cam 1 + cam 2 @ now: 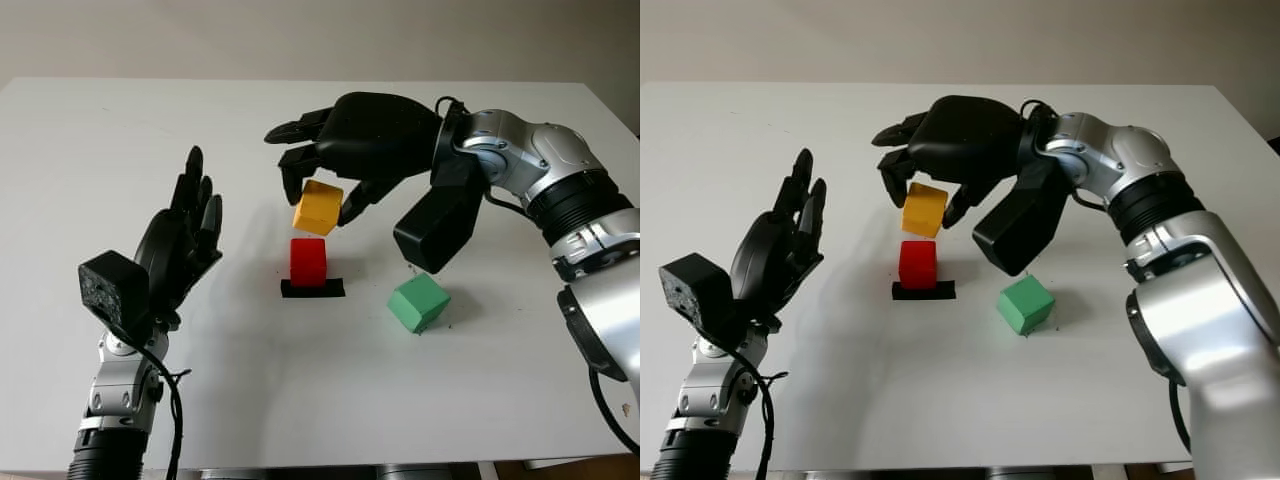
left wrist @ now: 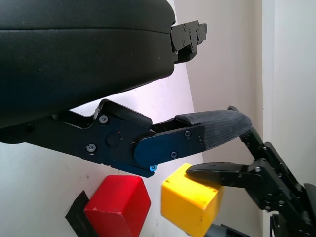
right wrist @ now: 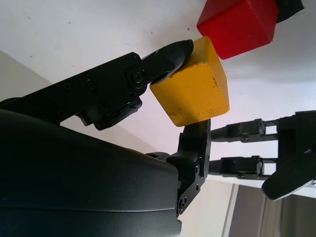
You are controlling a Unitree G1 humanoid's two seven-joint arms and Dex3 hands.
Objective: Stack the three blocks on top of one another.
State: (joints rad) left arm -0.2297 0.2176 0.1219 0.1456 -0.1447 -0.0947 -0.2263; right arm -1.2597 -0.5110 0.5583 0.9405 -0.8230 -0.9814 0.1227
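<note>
Three blocks are on show, one of each colour, plus one black patch (image 1: 312,288) on the white table (image 1: 300,400); the red block (image 1: 308,262) standing on that patch serves as the landmark here.

Well to the left of the red block, the left hand (image 1: 180,240) is raised off the table on its roughly level forearm, palm turned toward the red block, open and holding nothing.

The red block is a plain cube with slightly rounded edges, sitting square on the black patch. Just above it, not touching, hangs the yellow block (image 1: 317,207), a cube of like build with a few dark scuffs on one face, tilted so one corner points down.

The right hand (image 1: 322,198) reaches in from the right of the red block, knuckles up, and grips the yellow block between its fingertips (image 3: 174,53) and thumb; the right arm bends back to the right.

To the right of the red block and slightly nearer the robot, the green block (image 1: 418,303) lies on the table, turned at an angle, apart from the others.
</note>
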